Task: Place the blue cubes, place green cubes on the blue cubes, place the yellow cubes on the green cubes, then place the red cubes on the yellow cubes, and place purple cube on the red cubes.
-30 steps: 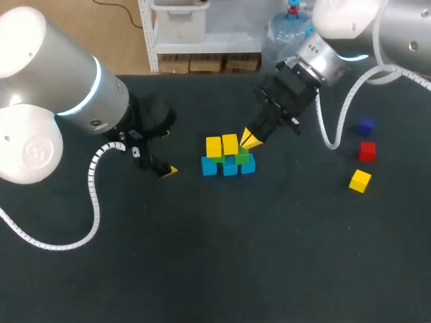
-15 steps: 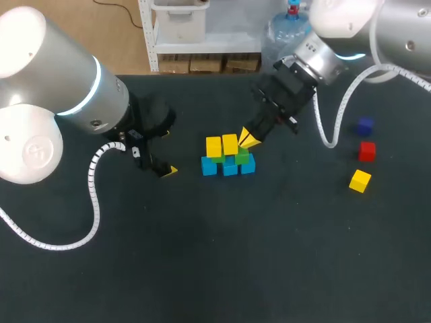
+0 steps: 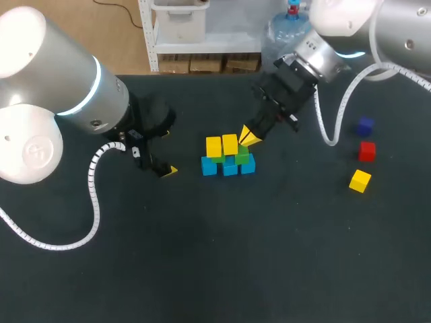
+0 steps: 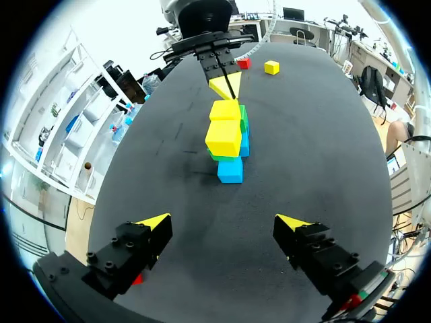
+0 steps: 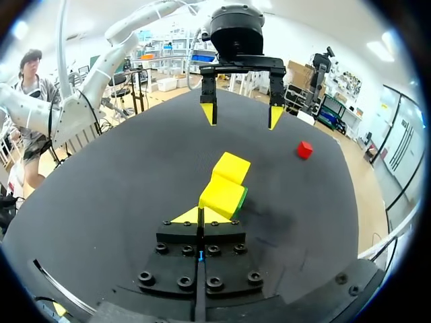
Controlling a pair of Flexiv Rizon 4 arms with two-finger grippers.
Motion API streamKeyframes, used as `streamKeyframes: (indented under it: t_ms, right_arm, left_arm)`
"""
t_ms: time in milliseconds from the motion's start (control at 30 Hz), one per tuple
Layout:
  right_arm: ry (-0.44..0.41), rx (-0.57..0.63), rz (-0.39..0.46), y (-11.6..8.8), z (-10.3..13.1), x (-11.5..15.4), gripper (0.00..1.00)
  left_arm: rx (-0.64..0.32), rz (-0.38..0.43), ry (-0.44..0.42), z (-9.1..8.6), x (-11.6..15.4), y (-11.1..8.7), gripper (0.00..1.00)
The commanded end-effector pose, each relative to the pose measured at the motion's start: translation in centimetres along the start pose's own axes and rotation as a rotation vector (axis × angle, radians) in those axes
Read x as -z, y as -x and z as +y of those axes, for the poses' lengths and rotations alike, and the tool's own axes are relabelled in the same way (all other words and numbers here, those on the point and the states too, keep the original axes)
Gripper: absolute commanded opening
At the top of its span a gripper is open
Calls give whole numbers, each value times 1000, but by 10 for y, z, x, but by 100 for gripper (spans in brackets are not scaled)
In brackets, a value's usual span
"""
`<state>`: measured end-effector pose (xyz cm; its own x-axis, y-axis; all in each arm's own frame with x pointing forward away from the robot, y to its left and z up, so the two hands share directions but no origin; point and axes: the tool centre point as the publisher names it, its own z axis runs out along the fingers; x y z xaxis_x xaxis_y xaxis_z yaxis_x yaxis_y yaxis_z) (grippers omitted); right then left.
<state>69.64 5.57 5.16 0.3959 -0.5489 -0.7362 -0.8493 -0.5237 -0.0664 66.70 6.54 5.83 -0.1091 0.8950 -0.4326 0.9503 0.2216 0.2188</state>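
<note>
The stack stands mid-table: a row of blue cubes (image 3: 229, 167), green cubes (image 3: 242, 156) on them, and two yellow cubes (image 3: 221, 145) on top towards the left. My right gripper (image 3: 250, 137) is shut with nothing in it, its tips just over the bare green cube at the stack's right end. In the right wrist view the right gripper (image 5: 200, 215) sits right behind the nearer yellow cube (image 5: 222, 195). My left gripper (image 4: 223, 222) is open and low, left of the stack, with the blue cube (image 4: 230, 169) ahead of it.
Loose cubes lie at the table's right: a purple cube (image 3: 365, 125), a red cube (image 3: 366, 151) and a yellow cube (image 3: 360, 180). Another red cube (image 5: 304, 149) lies on the table beside my left gripper (image 5: 239, 113).
My right gripper has edged very slightly back and up from the stack. The left arm and the cubes have not moved.
</note>
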Motion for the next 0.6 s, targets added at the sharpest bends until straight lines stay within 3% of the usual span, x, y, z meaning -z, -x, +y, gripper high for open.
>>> streamKeyframes:
  t_ms: [33,600]
  right_arm:
    - [1,2,0,1,0,-2,0]
    - [5,1,-4,1,2,-4,0]
  left_arm:
    - [-3,-5,-4,1,0,-1,100]
    - [-3,-5,-4,1,0,-1,100]
